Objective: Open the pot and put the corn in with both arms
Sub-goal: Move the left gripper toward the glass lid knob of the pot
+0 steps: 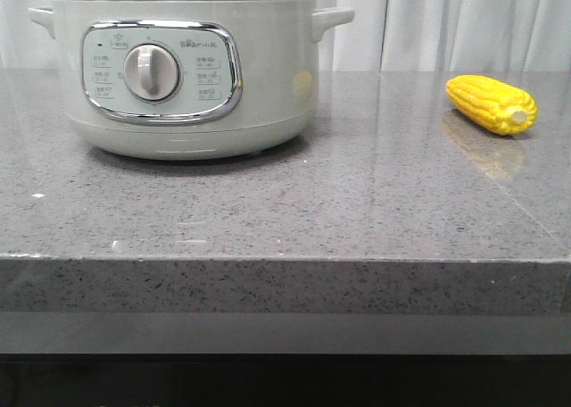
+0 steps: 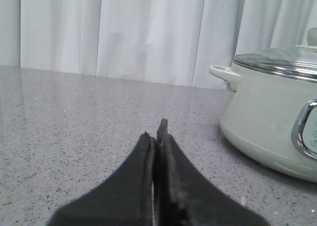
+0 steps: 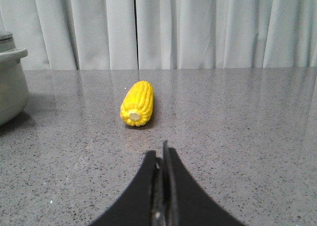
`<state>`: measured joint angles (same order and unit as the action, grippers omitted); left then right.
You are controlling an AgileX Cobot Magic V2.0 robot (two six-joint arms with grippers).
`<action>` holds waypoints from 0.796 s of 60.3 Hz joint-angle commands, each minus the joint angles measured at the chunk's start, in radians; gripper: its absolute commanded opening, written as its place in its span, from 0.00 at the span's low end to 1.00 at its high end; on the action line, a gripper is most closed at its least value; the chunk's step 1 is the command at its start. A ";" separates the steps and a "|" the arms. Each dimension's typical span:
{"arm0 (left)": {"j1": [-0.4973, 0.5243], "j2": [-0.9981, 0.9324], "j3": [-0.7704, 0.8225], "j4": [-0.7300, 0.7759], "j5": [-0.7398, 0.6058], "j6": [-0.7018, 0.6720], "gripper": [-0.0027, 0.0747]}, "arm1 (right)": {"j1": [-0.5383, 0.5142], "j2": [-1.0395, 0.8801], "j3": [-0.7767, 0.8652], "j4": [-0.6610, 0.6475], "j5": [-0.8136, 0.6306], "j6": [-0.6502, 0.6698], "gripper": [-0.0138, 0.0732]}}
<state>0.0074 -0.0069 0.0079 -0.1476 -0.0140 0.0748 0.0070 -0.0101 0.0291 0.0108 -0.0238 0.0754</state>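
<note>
On the grey table [image 1: 357, 220], before white curtains [image 3: 198, 28], the lidded pot [image 1: 183, 68] stands left, panel writing unreadable; the corn [image 1: 492, 104] lies well apart, right. Left gripper [image 2: 156, 132] and right gripper [image 3: 161, 154] are both closed, empty.

I seem to be at a staged kitchen counter: a grey speckled stone worktop [image 1: 268, 211], white curtains [image 3: 173, 28] behind it, a cooker [image 1: 178, 68] standing on it.

Glossy pale green plastic on the pot [image 1: 183, 121], chrome round its panel [image 1: 162, 71]. Polished speckled stone for the counter [image 1: 357, 211]. Bumpy, shiny kernels on the corn [image 1: 491, 103].
</note>
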 commanded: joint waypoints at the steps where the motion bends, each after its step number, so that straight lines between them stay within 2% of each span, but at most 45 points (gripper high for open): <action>1: 0.002 -0.014 0.012 -0.007 -0.085 0.001 0.01 | -0.005 -0.021 -0.012 -0.011 -0.086 0.002 0.08; 31: 0.002 -0.014 0.012 -0.007 -0.085 0.001 0.01 | -0.005 -0.021 -0.012 -0.011 -0.086 0.002 0.08; 48: 0.002 -0.014 -0.002 -0.013 -0.125 0.001 0.01 | -0.004 -0.021 -0.017 -0.011 -0.153 0.002 0.08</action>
<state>0.0074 -0.0069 0.0079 -0.1476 -0.0332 0.0748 0.0070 -0.0101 0.0291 0.0108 -0.0672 0.0754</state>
